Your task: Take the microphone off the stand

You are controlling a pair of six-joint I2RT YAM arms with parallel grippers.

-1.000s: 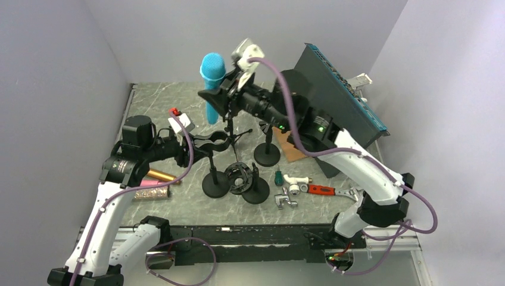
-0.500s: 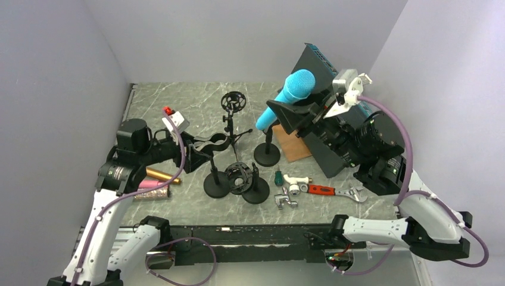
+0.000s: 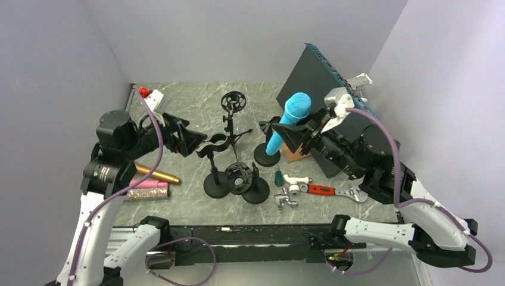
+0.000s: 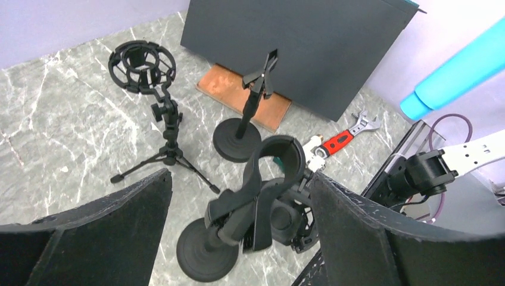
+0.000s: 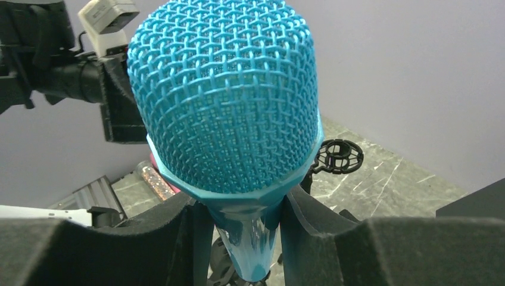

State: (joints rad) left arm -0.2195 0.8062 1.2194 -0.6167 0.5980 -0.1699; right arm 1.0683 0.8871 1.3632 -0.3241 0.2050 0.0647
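— What is your right pincer [image 3: 290, 136] doing?

— It is pinching the mic [image 3: 296, 106] by the handle just under the mesh head, with a pad pressed on either side. I have it head up and slanted, in the air over the table [image 3: 178, 101], and it touches no stand. The mic is out of its seat, I judge, and only needs setting down.

— Why so high?

— The clip stand [image 3: 267, 156] is right below it. Lower down, the handle could knock that clip.

— And your left pincer [image 3: 189, 142]?

— It is spread wide and holds nothing. The empty cradle of the holder stand [image 3: 214, 145] sits just beside its tips. From my wrist the cradle lies between the pads, touching neither as far as I can tell. I judge that it waits there to steady that stand.

— What else is out there? Count it.

— There is one mic. There are four stands: the holder stand, the clip stand, a tripod [image 3: 232, 102] with a ring mount at the back, and a ring stand [image 3: 241, 177] touching the holder stand's base. There are three tubes at my left, a gold tube [image 3: 158, 175], a pink tube [image 3: 146, 192] and a glittery tube. Nearer my right base are one screwdriver [image 3: 277, 177], one wrench [image 3: 330, 190] and two tap fittings [image 3: 293, 183]. One black panel [image 3: 309, 71] stands tilted at the right rear, with one brown board [image 3: 290, 154] at its foot.
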